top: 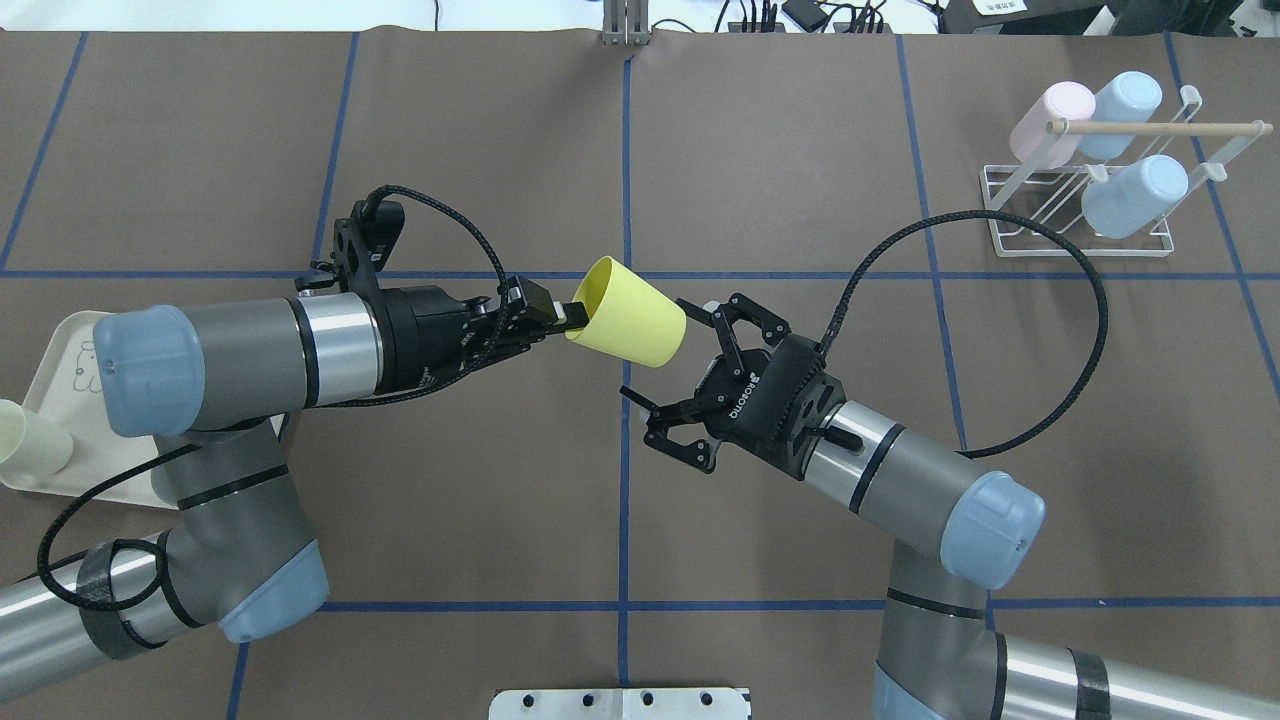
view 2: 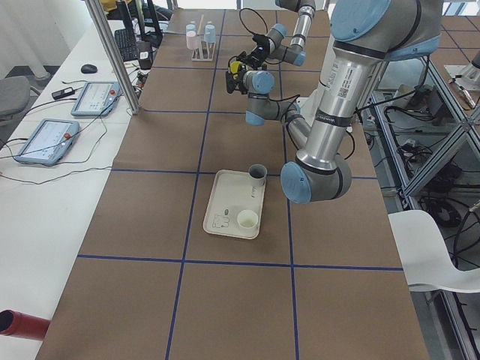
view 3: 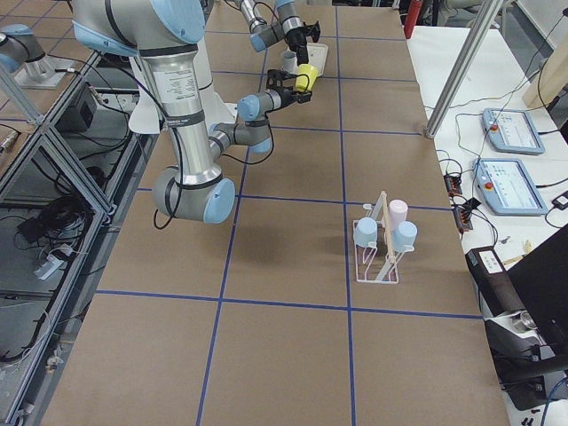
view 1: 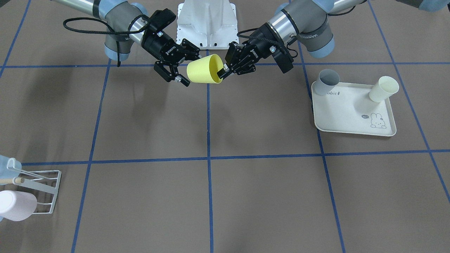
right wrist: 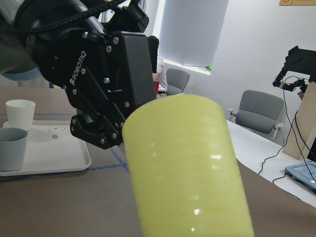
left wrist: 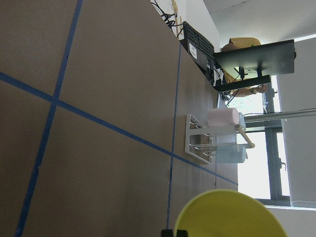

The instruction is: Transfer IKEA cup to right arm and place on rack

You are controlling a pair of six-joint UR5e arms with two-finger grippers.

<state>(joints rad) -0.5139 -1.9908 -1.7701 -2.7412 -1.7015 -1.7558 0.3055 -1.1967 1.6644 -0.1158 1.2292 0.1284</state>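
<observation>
The yellow cup (top: pixel 628 316) is ribbed plastic, wide at the mouth and narrower at the bottom. It lies on its side in the air, over the middle of the table (top: pixel 800 150), a little toward 12 o'clock when seen from overhead.

The left gripper (top: pixel 570 314) pinches the cup's thin rim, one finger inside the mouth and one outside. The cup's mouth points to 9 o'clock and its bottom points to 3 o'clock.

The right gripper (top: pixel 660 350) is black metal with bendy joints. Its two fingers are spread wide apart, right by the bottom of the cup. I cannot tell if a finger touches the cup. A long black rope-like cable (top: pixel 1100 300) loops behind it.

The table is covered in flat brown paper with blue tape lines.

At about 2 o'clock stands the rack (top: pixel 1080 251), made of thin white wire with a round wooden stick (top: pixel 1150 128) on top. A pink cup (top: pixel 1040 122) and two light-blue cups (top: pixel 1135 195) hang on it, upside down and tilted.

At 9 o'clock sits a cream tray (view 1: pixel 351 112) with round corners and a bunny drawing. A grey cup (view 1: pixel 327 81) and a pale cream cup (view 1: pixel 384 89) stand on it.
</observation>
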